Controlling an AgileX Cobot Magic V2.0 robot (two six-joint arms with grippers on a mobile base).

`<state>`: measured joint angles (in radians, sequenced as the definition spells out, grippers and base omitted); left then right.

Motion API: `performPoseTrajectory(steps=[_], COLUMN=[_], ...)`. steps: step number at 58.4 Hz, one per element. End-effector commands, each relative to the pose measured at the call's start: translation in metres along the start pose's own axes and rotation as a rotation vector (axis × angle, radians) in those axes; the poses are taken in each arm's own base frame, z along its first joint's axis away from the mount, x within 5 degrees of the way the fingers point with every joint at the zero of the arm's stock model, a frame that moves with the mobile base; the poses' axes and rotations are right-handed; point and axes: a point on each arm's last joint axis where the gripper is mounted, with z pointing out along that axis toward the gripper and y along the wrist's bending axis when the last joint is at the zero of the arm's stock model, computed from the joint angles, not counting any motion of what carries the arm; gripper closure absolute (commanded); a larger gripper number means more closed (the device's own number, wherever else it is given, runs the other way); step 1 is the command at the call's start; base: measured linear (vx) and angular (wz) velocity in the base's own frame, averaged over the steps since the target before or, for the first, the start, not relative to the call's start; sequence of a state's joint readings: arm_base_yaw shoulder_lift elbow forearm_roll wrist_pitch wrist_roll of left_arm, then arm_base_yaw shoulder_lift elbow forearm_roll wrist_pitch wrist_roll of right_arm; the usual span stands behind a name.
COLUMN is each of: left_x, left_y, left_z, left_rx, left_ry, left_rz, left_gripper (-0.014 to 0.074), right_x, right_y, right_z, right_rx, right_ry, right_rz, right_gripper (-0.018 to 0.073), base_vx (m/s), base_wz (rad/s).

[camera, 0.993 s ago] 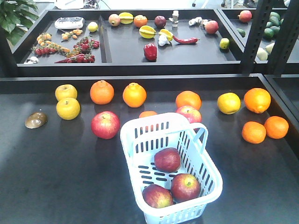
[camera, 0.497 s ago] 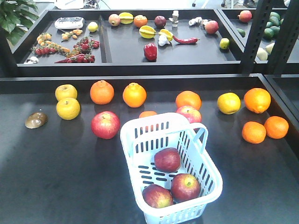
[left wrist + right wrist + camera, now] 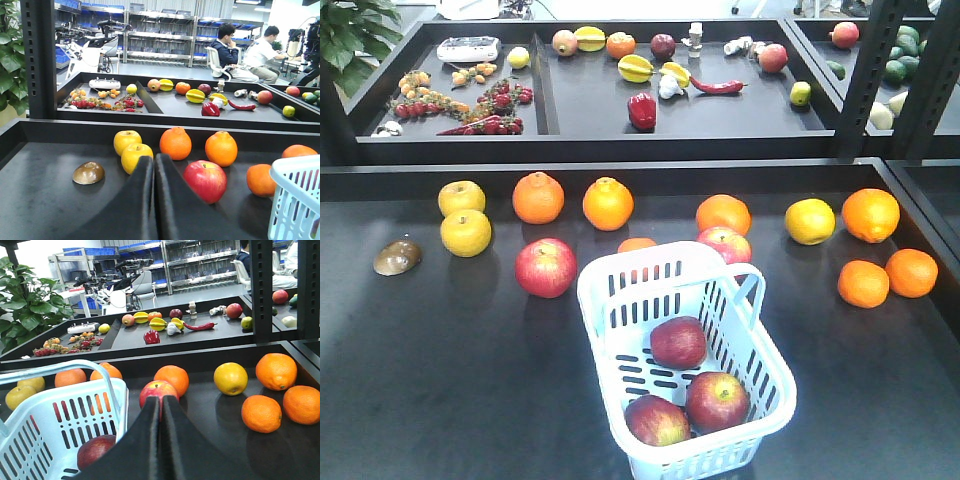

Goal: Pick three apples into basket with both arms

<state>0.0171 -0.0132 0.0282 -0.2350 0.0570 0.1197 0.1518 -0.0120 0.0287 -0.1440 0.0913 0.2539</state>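
**Three in, arms pulled back**

The basket (image 3: 685, 360), lower centre of the front view, already holds three apples (image 3: 678, 342). Both the left gripper (image 3: 153, 165) and right gripper (image 3: 161, 407) show fingers pressed together, holding nothing. Best now: stay clear, leave the table's spare apples alone.

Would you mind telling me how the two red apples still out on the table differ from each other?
The left apple lies in the open, clear of the basket; the right apple sits close behind the basket's far rim, beside its handle. The left apple looks larger and deeper red; the right apple looks paler, pinkish with yellow patches. An orange lies just behind the right apple; nothing crowds the left one. Both rest on the dark table, outside the basket.
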Motion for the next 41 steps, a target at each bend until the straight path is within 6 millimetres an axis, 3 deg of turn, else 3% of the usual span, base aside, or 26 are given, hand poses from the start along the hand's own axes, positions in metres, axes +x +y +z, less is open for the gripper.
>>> performPoseTrajectory(steps=[1, 41], left_x=[-0.0162, -0.0162], left_y=[-0.0002, -0.0002], left_z=[-0.0026, -0.0026], left_rx=[-0.005, -0.005], left_ry=[-0.115, -0.115], left_rz=[-0.011, -0.011], left_gripper=[0.0602, 0.0602], right_x=[-0.0026, -0.0026], right_y=[0.001, 0.001], right_z=[-0.0005, -0.0005], right_rx=[-0.013, -0.013], right_ry=[-0.068, -0.068], right_rz=[-0.019, -0.019], right_gripper=[0.0564, 0.0564], base_vx=[0.0, 0.0], base_wz=[0.0, 0.0])
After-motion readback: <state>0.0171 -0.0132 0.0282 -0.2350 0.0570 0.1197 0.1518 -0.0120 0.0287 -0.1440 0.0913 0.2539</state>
